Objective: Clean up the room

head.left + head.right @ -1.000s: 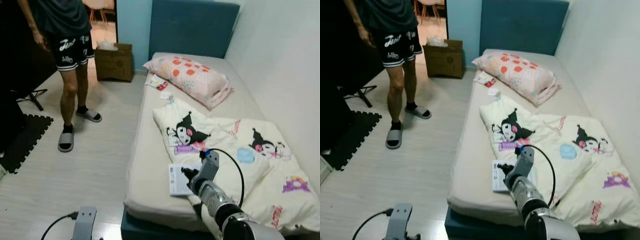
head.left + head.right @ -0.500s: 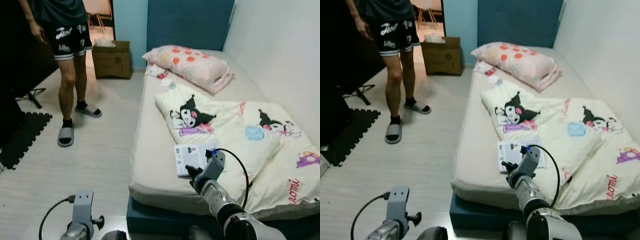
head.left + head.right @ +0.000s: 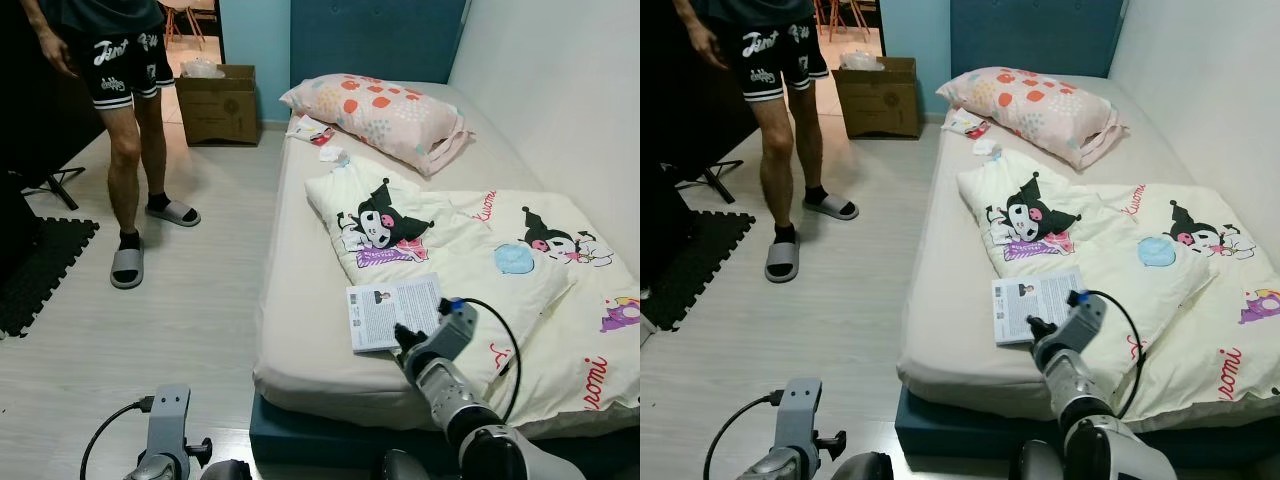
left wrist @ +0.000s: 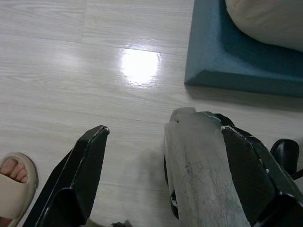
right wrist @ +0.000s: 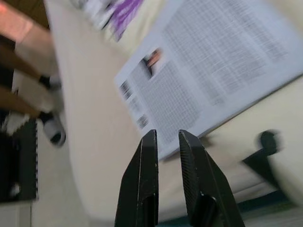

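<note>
White printed booklet (image 3: 393, 311) lies flat near front edge of cream-sheeted bed (image 3: 300, 300), partly on cartoon-print quilt (image 3: 470, 270). Right gripper (image 5: 163, 156) hovers just over booklet's near edge, fingers almost together, pinching nothing. Left gripper (image 4: 161, 156) low over pale wood floor (image 4: 94, 71), fingers spread. 1 floral pillow (image 3: 375, 110) at head end, 1 cardboard box (image 3: 218, 103), 1 person in slippers (image 3: 125, 150) beside bed.
</note>
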Motion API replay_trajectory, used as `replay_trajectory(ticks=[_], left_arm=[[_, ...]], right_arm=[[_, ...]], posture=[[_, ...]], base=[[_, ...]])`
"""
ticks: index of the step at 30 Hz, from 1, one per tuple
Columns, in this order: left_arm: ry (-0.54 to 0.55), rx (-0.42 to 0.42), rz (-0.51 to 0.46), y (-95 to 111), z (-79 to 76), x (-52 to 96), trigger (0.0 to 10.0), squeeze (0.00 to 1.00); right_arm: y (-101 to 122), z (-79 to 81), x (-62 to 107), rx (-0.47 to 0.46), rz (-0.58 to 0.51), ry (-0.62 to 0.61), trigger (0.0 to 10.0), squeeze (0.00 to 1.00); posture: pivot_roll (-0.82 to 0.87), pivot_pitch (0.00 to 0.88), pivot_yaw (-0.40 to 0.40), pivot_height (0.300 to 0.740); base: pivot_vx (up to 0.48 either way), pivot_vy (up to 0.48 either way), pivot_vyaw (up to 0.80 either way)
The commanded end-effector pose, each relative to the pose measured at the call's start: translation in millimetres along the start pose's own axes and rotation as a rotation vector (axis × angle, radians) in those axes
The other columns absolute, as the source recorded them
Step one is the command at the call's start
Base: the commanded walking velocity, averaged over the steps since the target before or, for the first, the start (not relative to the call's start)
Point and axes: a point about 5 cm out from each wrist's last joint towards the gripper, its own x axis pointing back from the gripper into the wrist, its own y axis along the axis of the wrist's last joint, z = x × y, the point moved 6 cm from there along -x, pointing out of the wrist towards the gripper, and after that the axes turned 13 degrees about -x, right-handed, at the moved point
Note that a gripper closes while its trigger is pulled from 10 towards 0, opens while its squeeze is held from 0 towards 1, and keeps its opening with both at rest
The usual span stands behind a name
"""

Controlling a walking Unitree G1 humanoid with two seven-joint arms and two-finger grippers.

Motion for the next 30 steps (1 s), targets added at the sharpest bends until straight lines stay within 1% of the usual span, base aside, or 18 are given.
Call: replay_trajectory(ticks=[1,5,6,7,8,9,10,14,16,17,18,19,20,21,22,24,28,30], left_arm=[[0.006,-0.019,0.000,-7,7.2,2.3,10.0,0.00],[0.007,-0.021,-0.006,-11,11.6,4.0,10.0,0.00],[0.006,-0.026,-0.013,-13,14.3,5.2,10.0,0.00],[0.006,-0.029,-0.018,-14,16.1,6.0,10.0,0.00],[0.005,-0.035,-0.030,-13,18.9,7.0,10.0,0.00],[0.004,-0.039,-0.039,-14,20.9,7.8,10.0,0.00],[-0.001,-0.041,-0.061,-10,22.6,8.3,10.0,0.00],[-0.008,-0.038,-0.117,2,25.0,8.9,10.0,0.00],[-0.012,-0.028,-0.172,18,25.8,8.4,10.0,0.00],[-0.013,-0.025,-0.190,24,25.9,8.2,10.0,0.00],[-0.015,-0.021,-0.219,33,25.6,8.1,10.0,0.00],[-0.015,-0.021,-0.219,33,25.6,8.1,10.0,0.00],[-0.021,-0.014,-0.263,47,23.6,8.3,10.0,0.00],[-0.025,-0.011,-0.282,53,22.2,8.5,10.0,0.00],[-0.025,-0.011,-0.282,53,22.2,8.5,10.0,0.00],[-0.039,-0.017,-0.315,62,16.3,8.9,10.0,0.00],[-0.048,-0.020,-0.329,65,12.6,9.4,10.0,0.00],[-0.065,-0.025,-0.369,74,6.8,11.7,10.0,0.00]], right_arm=[[3,-9.2,1.6,-0.060,-0.019,-0.032,10.0,1.00],[8,-11.6,2.0,-0.099,-0.038,-0.039,10.0,1.00],[9,-12.5,2.1,-0.118,-0.046,-0.040,10.0,1.00],[10,-13.1,2.3,-0.130,-0.052,-0.041,10.0,1.00],[12,-13.4,2.2,-0.146,-0.059,-0.043,10.0,1.00],[13,-13.7,2.3,-0.157,-0.064,-0.043,10.0,1.00],[14,-14.5,2.5,-0.173,-0.069,-0.046,10.0,1.00],[13,-17.0,3.1,-0.205,-0.074,-0.053,10.0,1.00],[9,-17.7,3.1,-0.208,-0.058,-0.059,10.0,1.00],[7,-17.4,3.1,-0.210,-0.051,-0.059,10.0,0.67],[4,-16.7,2.8,-0.199,-0.032,-0.064,10.0,0.67],[4,-16.7,2.8,-0.199,-0.032,-0.064,10.0,0.67],[2,-12.8,2.0,-0.170,-0.018,-0.051,10.0,0.00],[2,-10.2,1.5,-0.156,-0.018,-0.039,10.0,0.00],[2,-10.2,1.5,-0.156,-0.018,-0.039,10.0,0.00],[2,-3.4,0.6,-0.137,-0.021,-0.006,10.0,0.00],[3,-1.0,0.2,-0.140,-0.022,0.005,10.0,0.00],[8,3.4,-0.8,-0.157,-0.038,0.023,10.0,0.00]], posture=[[0.17,0.069,-0.044,0.593],[0.19,0.106,-0.040,0.593],[0.22,0.161,-0.028,0.593],[0.22,0.161,-0.028,0.593],[0.24,0.201,-0.017,0.593],[0.24,0.211,-0.014,0.593],[0.25,0.244,-0.007,0.593],[0.27,0.261,-0.004,0.593],[0.28,0.275,-0.007,0.593],[0.28,0.275,-0.007,0.593],[0.28,0.286,-0.012,0.593],[0.28,0.286,-0.012,0.593],[0.28,0.298,-0.015,0.588],[0.28,0.298,-0.015,0.583],[0.28,0.298,-0.015,0.583],[0.27,0.314,-0.018,0.573],[0.27,0.321,-0.017,0.568],[0.29,0.335,-0.014,0.558]], base=[[0.000,0.000,0.00],[0.000,0.000,0.00],[0.000,0.000,0.00],[0.000,0.000,0.00],[0.000,0.000,0.00],[0.000,0.000,0.00],[0.000,0.000,0.00],[0.000,0.000,0.00],[0.000,0.000,0.00],[0.000,0.000,0.00],[0.000,0.000,0.00],[0.000,0.000,0.00],[0.000,0.000,0.00],[0.000,0.000,0.00],[0.000,0.000,0.00],[0.000,0.000,0.00],[0.000,0.000,0.00],[0.000,0.000,0.00]])
